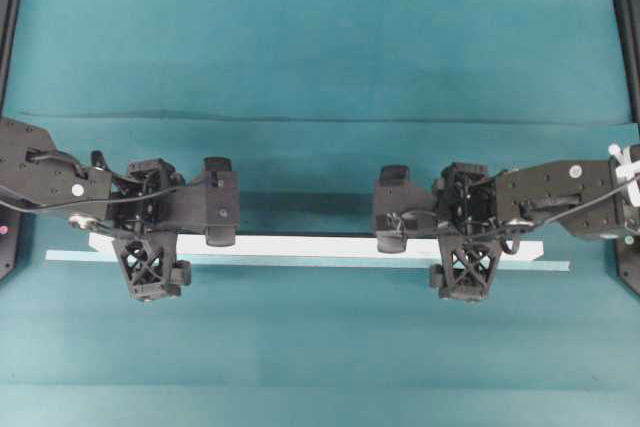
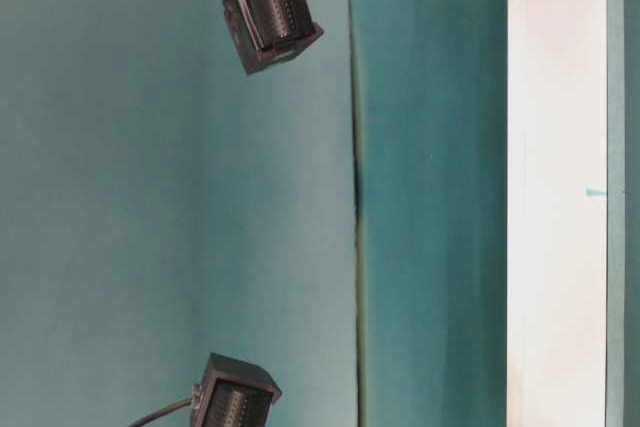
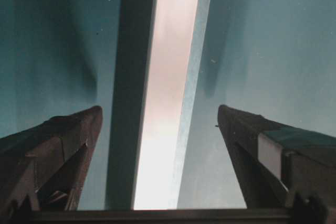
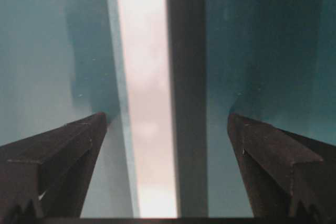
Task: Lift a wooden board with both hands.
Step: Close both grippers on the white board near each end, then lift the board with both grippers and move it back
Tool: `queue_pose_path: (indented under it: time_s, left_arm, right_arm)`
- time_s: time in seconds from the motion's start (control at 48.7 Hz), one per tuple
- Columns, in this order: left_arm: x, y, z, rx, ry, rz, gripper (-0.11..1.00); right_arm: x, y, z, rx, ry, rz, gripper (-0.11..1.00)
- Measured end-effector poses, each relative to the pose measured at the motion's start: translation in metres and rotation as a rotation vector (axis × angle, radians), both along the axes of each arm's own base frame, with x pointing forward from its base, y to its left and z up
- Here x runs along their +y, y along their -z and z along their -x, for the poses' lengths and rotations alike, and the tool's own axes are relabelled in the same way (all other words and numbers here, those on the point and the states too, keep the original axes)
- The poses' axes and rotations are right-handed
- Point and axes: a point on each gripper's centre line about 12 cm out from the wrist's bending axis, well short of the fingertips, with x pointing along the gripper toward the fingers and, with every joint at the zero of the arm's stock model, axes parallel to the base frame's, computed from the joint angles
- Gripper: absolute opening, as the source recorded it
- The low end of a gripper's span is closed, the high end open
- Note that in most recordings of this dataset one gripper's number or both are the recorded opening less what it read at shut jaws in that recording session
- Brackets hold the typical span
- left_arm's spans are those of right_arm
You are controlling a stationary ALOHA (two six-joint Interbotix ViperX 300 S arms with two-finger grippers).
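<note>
The left claw (image 1: 180,237) and the right claw (image 1: 425,237) both stand with their fingers spread wide apart, holding nothing. Each hangs over the wooden board (image 1: 300,246), one toward each end. In the left wrist view, the two dark fingers (image 3: 58,150) frame the board (image 3: 168,103) with a clear gap on both sides; the right wrist view shows the same, the board (image 4: 147,103) running between the spread fingers (image 4: 58,156). Whether the fingertips have come down to the board's level cannot be told.

The board lies flat on the teal tabletop (image 1: 320,47), somewhat nearer the front edge than the back, and roughly centred between the left and right edges. Its long axis runs left to right, parallel to the front edge, spanning most of the tabletop's width. Along its front side a thinner pale-teal strip (image 1: 550,265) of similar length sticks out past both ends, touching or just beside it. In the table-level view the board (image 2: 555,187) appears as a pale band, turned on end by the camera.

The board looks stiff, thin and probably light, with a smooth white face that may be slippery. A sensible hold would pinch across its narrow width, one claw near each end, both at matching spots so it rises level. Uneven lifting could tilt it and let it slide out.
</note>
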Motion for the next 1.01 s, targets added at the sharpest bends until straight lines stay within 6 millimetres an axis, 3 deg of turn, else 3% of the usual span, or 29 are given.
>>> queue_pose_path:
  time_s: [0.411,0.534,0.616,0.78,0.842,1.006]
  left_arm:
    - [0.0054,0.0016,0.0014,0.006,-0.012,-0.001,0.98]
    - [0.0050,0.0016,0.0014,0.006,-0.015,-0.001,0.93]
    - [0.0054,0.0016,0.0014,0.006,-0.024,0.002,0.78]
    - [0.0050,0.0024,0.0023,0.009,-0.021,0.001,0.29]
    - [0.0050,0.0024,0.0023,0.009,-0.022,0.002,0.18]
    - [0.0055,0.0024,0.0023,0.009,-0.018,0.000,0.18]
  right_arm:
    - [-0.0077,0.0018,0.0025,0.008,0.017,0.002,0.94]
    - [-0.0077,0.0015,0.0020,0.006,0.017,0.002,0.86]
    - [-0.0077,0.0018,0.0025,0.008,0.017,0.002,0.67]
    - [-0.0057,0.0019,0.0018,0.006,0.012,0.001,0.23]
    - [-0.0058,0.0015,0.0013,0.004,0.011,0.002,0.22]
    - [-0.0057,0.0012,0.0012,0.006,0.012,0.001,0.22]
